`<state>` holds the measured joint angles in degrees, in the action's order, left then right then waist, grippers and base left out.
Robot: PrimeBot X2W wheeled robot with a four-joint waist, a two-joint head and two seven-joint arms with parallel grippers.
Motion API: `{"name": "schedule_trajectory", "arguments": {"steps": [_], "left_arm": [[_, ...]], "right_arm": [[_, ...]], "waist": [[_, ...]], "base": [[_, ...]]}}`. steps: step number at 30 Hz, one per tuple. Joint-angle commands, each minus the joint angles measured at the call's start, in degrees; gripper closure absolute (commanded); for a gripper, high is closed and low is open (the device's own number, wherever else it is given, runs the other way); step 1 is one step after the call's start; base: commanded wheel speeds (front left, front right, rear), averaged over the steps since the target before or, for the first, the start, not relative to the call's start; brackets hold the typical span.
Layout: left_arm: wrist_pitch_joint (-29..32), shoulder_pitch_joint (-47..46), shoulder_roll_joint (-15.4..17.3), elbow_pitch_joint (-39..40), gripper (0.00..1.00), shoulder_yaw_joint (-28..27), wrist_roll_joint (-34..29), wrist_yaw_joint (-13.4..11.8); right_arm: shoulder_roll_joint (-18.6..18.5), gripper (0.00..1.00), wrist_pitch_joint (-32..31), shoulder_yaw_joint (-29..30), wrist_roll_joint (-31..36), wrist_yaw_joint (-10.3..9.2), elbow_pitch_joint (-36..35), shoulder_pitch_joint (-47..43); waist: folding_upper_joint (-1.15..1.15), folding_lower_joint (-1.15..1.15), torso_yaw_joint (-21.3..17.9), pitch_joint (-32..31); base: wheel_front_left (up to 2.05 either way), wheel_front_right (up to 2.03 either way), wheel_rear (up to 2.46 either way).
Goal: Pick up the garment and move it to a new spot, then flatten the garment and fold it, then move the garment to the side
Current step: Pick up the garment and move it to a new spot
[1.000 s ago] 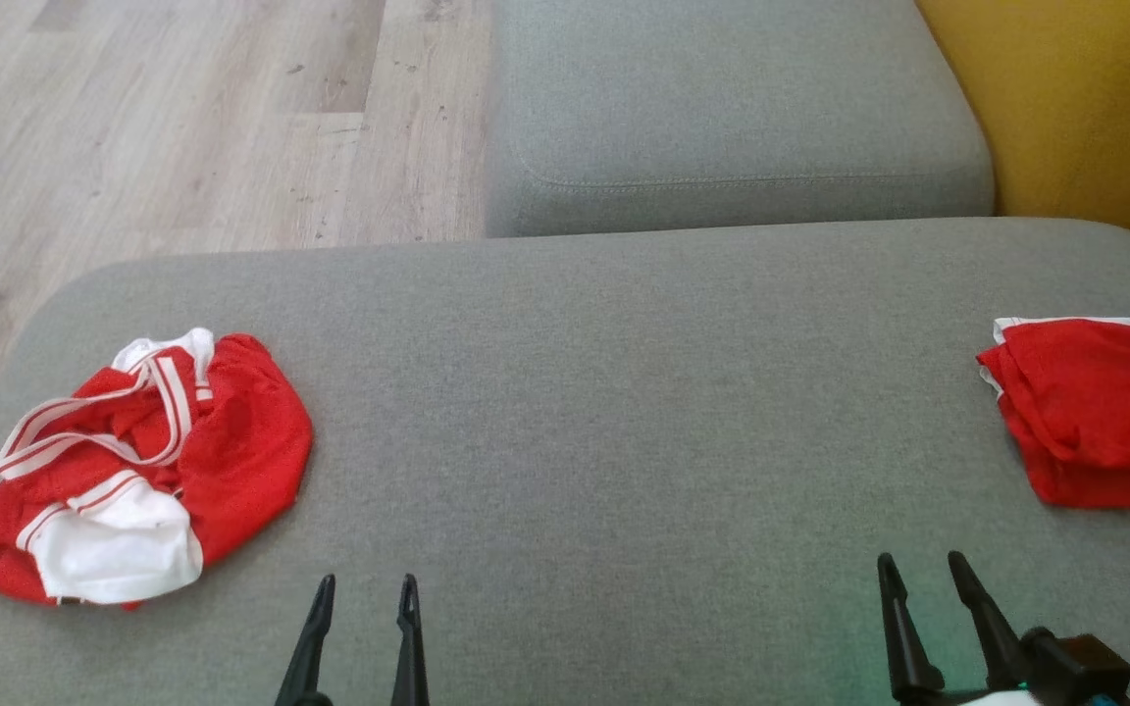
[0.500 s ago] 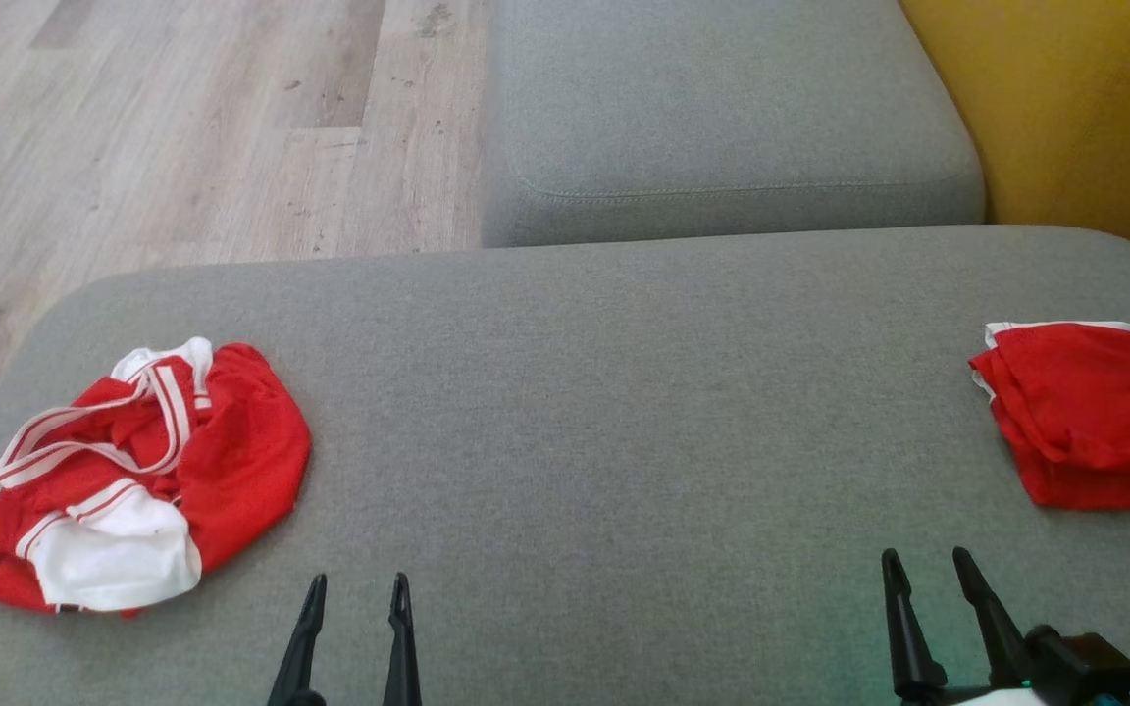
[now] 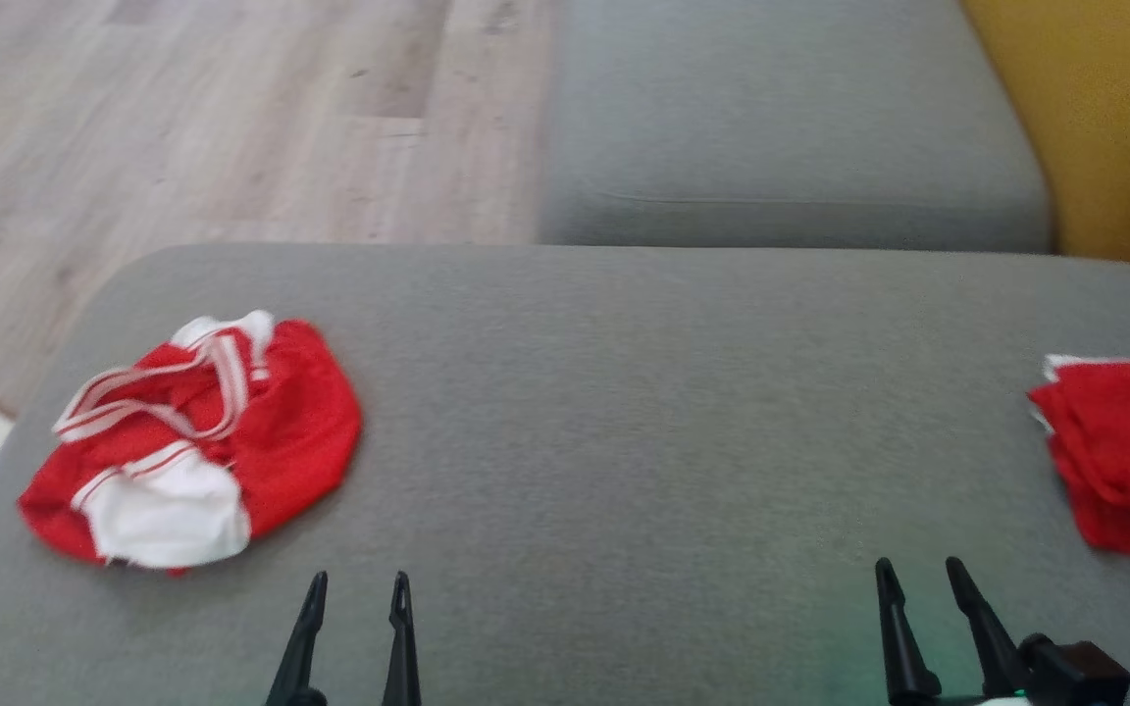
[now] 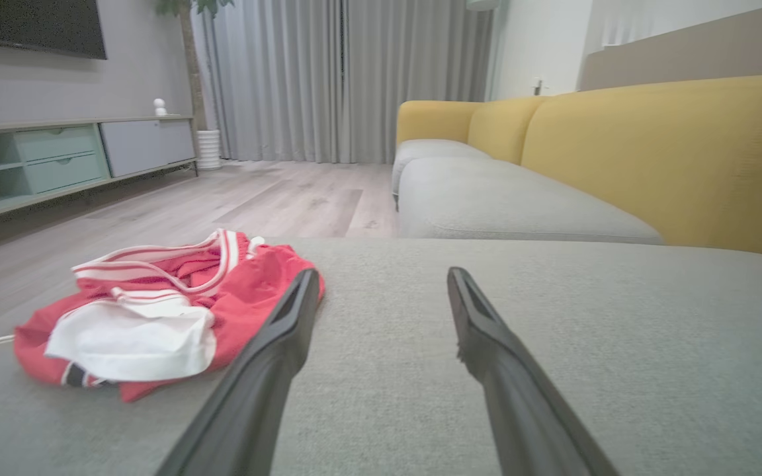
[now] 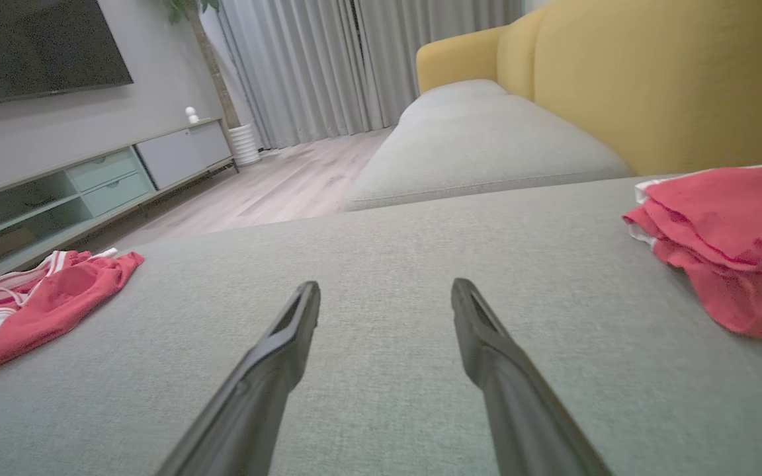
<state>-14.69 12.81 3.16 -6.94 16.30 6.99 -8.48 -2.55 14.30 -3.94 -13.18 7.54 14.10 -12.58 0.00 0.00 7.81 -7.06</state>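
- I see garment [image 3: 192,441] crumpled near cushion [image 3: 624,412] L edge, floor side.
- L claw [image 3: 358,583] & R claw [image 3: 918,567]: both wide open, holding nothing.
- Folded cloth [image 3: 1124,461] at R edge; broad bare stretch between.

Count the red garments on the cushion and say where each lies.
2. The crumpled red-and-white garment lies at the left end of the grey cushion; the folded red garment lies at its right end, partly out of frame.
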Motion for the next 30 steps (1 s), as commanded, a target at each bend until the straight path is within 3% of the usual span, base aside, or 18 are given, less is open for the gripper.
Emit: {"name": "schedule_trajectory", "arguments": {"steps": [1,9,15,24,30], "left_arm": [[-0.30,-3.54,-0.28,1.73,0.00,-2.35,-0.39,0.20],[-0.30,-3.34,-0.28,1.89,0.00,-4.79,-1.59,0.81],[-0.31,-3.04,-0.24,2.10,0.00,-6.56,-2.31,0.94],[-0.31,-4.47,0.29,3.66,0.00,-9.06,-3.18,0.71],[-0.31,-13.65,2.57,7.21,0.00,-11.52,-3.82,1.89]], "right_arm": [[-0.34,0.00,0.70,-1.63,-0.42,-0.05,-1.70,1.46],[-0.33,0.00,0.70,-2.94,-2.09,-0.05,-1.56,1.80],[-0.33,0.00,0.70,-3.35,-2.22,-0.05,-1.25,2.34],[-0.39,0.00,0.70,-3.36,0.10,-0.05,-1.23,2.60],[-3.76,0.00,0.70,-3.04,1.84,-0.05,-2.78,4.33]], "waist": [[0.00,0.00,2.76,-0.02],[0.00,0.00,11.38,0.11],[0.00,0.00,15.20,0.96],[0.00,0.00,15.10,4.44],[0.00,0.00,13.65,12.87]], "base": [[0.00,0.00,0.00],[0.00,0.00,0.00],[0.00,0.00,0.00],[0.00,0.00,0.00],[0.00,0.00,0.00]]}}
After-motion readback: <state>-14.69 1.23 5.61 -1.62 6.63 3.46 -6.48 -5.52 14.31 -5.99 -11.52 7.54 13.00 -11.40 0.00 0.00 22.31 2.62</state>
